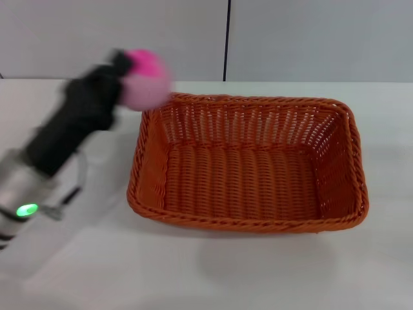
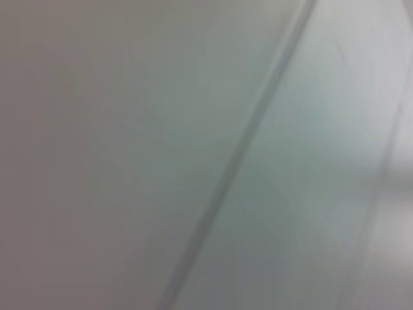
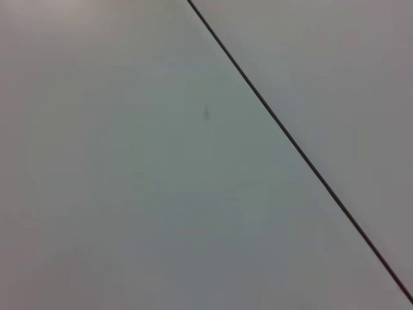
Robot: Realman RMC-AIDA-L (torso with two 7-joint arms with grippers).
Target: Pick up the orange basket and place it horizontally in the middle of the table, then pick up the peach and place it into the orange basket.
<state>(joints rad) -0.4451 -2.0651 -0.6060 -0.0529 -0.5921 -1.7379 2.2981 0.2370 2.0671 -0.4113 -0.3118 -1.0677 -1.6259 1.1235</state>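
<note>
**Peach held in the air beside the far left corner of the basket**

The peach (image 1: 146, 79) is at the tip of the left gripper (image 1: 129, 74), raised above the table (image 1: 193, 271) and just beside the far left corner of the orange basket (image 1: 248, 163). The jaws are clamped on the peach; it sticks out past the dark end of the gripper on the side of the basket, and its lower edge is close to the braided rim, though I cannot tell whether it touches.

The left arm comes in from the near left side of the table and slants up toward the far edge. Its lower part is silver with a green light, and its upper part is black.

The peach is pale pink and round, with a bright magenta patch on its upper end. It looks blurred. The basket lies with its long side along the table, near the middle, and it is empty inside.

The right gripper is not visible in any view.
</note>
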